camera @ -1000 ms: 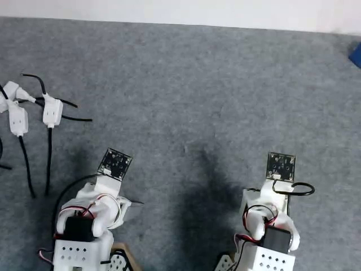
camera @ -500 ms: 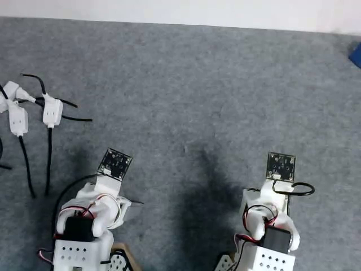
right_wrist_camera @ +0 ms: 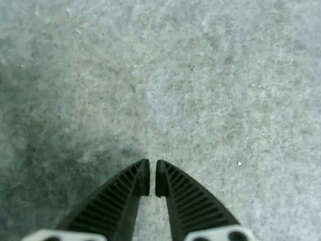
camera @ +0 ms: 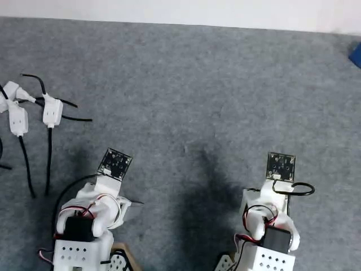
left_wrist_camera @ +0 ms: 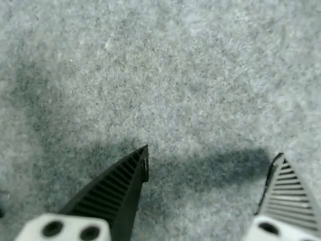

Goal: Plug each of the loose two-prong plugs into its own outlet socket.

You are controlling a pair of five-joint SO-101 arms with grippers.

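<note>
Three white plug and socket pieces lie on the grey carpet at the far left of the high view: one (camera: 52, 110), one (camera: 18, 120) and one at the edge (camera: 10, 90), each with a black cord (camera: 49, 158). I cannot tell which are plugs and which are sockets. The left arm (camera: 93, 217) sits near the front edge, well short of them. Its gripper (left_wrist_camera: 211, 153) is open over bare carpet, holding nothing. The right arm (camera: 271, 226) stands at the front right. Its gripper (right_wrist_camera: 152, 163) is shut and empty just above the carpet.
Grey carpet (camera: 192, 96) covers the whole work area. A blue object (camera: 356, 55) pokes in at the right edge. A pale strip of wall (camera: 180, 10) runs along the back. A wooden piece (camera: 123, 253) shows by the left arm's base.
</note>
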